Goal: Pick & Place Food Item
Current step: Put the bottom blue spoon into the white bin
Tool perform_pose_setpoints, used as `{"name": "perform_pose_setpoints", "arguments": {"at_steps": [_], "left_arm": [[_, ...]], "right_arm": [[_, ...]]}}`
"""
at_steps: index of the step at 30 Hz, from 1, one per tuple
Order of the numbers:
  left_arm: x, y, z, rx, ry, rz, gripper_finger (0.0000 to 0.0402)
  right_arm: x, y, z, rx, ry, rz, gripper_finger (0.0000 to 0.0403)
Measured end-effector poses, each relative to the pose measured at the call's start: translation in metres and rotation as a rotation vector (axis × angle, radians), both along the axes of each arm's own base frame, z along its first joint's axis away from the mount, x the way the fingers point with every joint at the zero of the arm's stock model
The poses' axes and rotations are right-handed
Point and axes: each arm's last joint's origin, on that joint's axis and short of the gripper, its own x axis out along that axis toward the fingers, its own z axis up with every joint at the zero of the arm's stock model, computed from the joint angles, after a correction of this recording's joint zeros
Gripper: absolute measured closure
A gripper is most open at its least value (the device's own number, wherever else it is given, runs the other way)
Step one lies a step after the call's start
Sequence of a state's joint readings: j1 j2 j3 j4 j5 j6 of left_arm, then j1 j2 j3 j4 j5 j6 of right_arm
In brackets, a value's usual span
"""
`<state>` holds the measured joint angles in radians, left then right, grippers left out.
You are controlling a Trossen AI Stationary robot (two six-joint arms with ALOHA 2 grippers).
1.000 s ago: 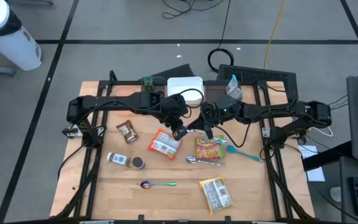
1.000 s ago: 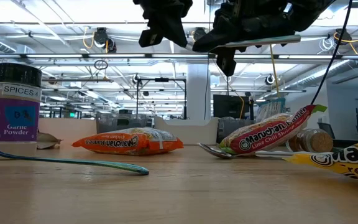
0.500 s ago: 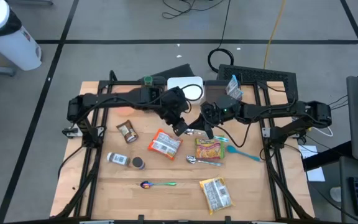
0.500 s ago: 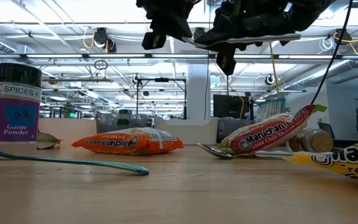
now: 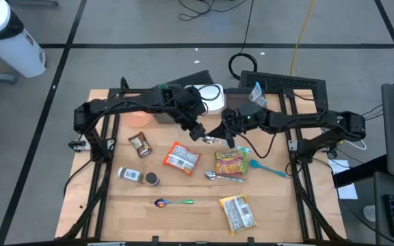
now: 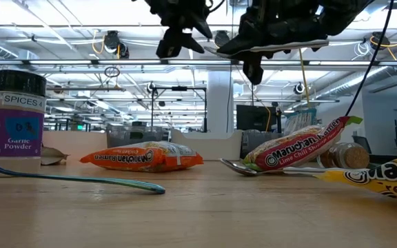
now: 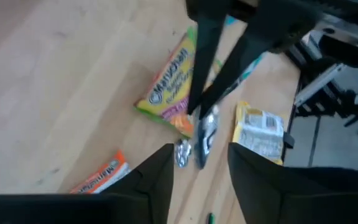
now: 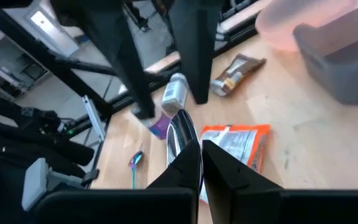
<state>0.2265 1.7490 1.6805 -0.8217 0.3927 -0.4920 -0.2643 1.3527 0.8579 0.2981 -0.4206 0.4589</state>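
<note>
Above mid-table, right gripper [image 5: 219, 140] clamps a spoon [image 8: 180, 134]; left gripper [image 5: 198, 133] released alongside.

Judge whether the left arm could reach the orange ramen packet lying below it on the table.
Probably yes. The left claw hangs open above the table, holding nothing, and the orange ramen packet lies uncovered just beside it with nothing in between.

Two dark jointed arms, black cables alongside; flat black end effector fingers.

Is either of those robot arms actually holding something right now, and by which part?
Yes. The right end effector grips a metal spoon by its handle, bowl pointing outward. The left end effector is open, holding nothing.
</note>
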Motion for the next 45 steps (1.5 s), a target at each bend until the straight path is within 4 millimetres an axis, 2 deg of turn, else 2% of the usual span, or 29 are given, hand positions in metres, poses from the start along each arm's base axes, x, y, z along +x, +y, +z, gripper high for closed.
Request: {"name": "perform_pose_setpoints", "arguments": {"at_steps": [3, 8, 14, 21, 29, 35, 41, 45], "left_arm": [[-0.010, 0.004, 0.010, 0.018, -0.012, 0.021, 0.0228], [-0.034, 0.008, 0.037, 0.149, -0.053, 0.115, 0.0231], [-0.059, 0.004, 0.065, 0.292, -0.107, 0.248, 0.0235], [-0.066, -0.010, 0.075, 0.363, -0.137, 0.296, 0.0231], [-0.046, -0.025, 0.062, 0.347, -0.272, 0.321, 0.0231], [-0.031, -0.031, 0.039, 0.271, -0.416, 0.326, 0.0231], [-0.021, -0.033, 0.021, 0.176, -0.619, 0.320, 0.0231], [-0.020, -0.033, 0.007, 0.130, -0.641, 0.346, 0.0231]], "right_arm": [[-0.007, -0.008, 0.006, -0.004, -0.007, -0.032, 0.0403], [-0.023, -0.021, 0.020, -0.028, -0.031, -0.117, 0.0403], [-0.044, -0.030, 0.039, -0.090, -0.075, -0.256, 0.0403], [-0.069, -0.035, 0.065, -0.146, -0.179, -0.421, 0.0403], [-0.090, -0.031, 0.090, -0.195, -0.327, -0.569, 0.0403], [-0.090, -0.030, 0.100, -0.148, -0.469, -0.591, 0.0403], [-0.083, -0.026, 0.075, -0.037, -0.615, -0.612, 0.0403], [-0.079, -0.015, 0.060, -0.017, -0.693, -0.630, 0.0403]]}}
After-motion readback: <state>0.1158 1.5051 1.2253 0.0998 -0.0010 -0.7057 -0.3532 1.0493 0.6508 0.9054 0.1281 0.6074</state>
